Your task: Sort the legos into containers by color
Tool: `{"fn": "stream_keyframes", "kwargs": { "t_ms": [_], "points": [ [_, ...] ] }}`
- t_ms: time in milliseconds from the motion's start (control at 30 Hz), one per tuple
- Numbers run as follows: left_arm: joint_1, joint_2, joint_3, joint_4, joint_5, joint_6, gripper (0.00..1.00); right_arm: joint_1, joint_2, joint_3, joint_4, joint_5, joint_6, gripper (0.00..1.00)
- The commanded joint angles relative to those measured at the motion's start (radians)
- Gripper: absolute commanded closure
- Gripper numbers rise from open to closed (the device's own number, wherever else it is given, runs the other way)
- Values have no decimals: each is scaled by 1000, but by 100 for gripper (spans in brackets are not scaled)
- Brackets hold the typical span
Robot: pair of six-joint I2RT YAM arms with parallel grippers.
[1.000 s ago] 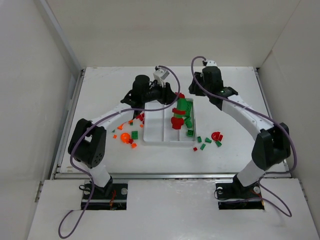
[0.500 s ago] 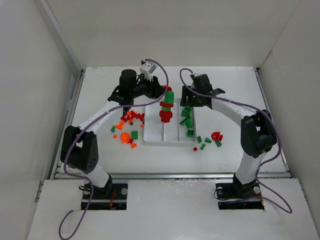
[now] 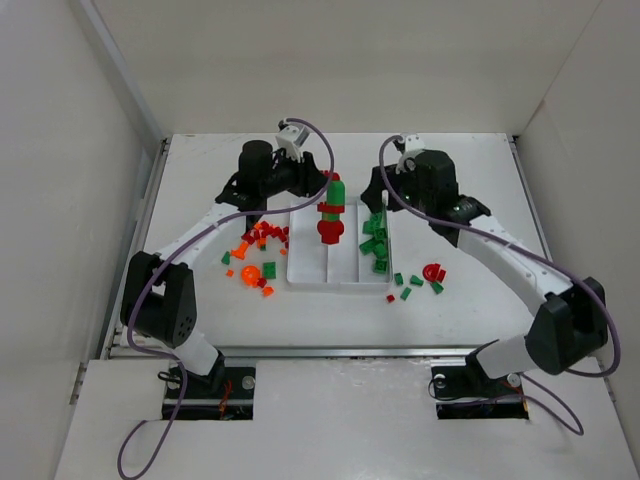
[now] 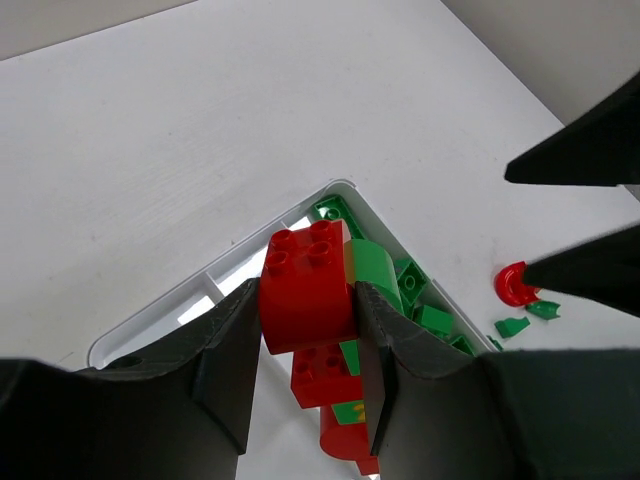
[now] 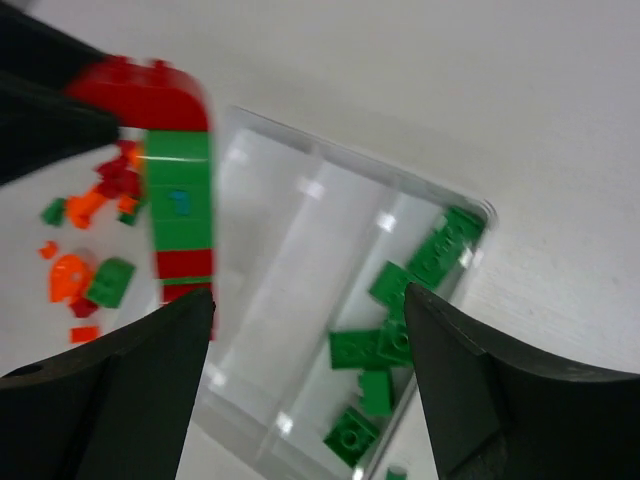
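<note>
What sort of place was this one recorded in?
Most likely a lab robot cell: a white table boxed in by plain white panels, a left arm and right arm bolted at its near edge, and only legos and a divided tray as props.

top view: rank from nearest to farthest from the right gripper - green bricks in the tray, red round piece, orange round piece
1. green bricks, in the right compartment of the tray, close to the right gripper
2. red round piece, right of the tray
3. orange round piece, left of the tray
</note>
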Motion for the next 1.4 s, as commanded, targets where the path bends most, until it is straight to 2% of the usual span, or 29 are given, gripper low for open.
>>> {"fn": "stream_keyframes", "kwargs": {
  "t_ms": [0,133,267,467,667,700,800,900,1000,1033,1100,1367],
  "points": [
    [-1,-52,28,63,-15,-30,100,72,-51,-34,217,-128,-46,18],
    [-1,-52,28,63,-15,-40,100,136,23,30,226,-141,-45,17],
    [-1,-52,28,72,-24,-50,100,146,129,123,226,-130,0,17],
    [-1,-61,28,72,-15,-50,100,155,191,173,226,-72,9,18],
    [-1,-61,18,72,-4,-60,100,155,247,204,226,-92,9,37],
    [-1,-61,18,72,-4,-69,100,155,257,214,226,-92,18,45],
    [-1,-61,18,81,-14,-70,100,155,287,239,226,-115,18,59],
    [-1,-61,18,81,-5,-79,100,155,312,250,226,-142,27,68],
    [-1,-61,18,81,-4,-89,100,155,312,259,226,-142,27,84],
    [-1,-61,18,81,-4,-90,100,155,312,259,226,-142,27,93],
    [-1,-61,18,81,-4,-90,100,155,312,259,226,-142,27,100],
    [8,-41,66,115,-122,-90,100,155,217,210,226,-122,39,100]
  ]
}}
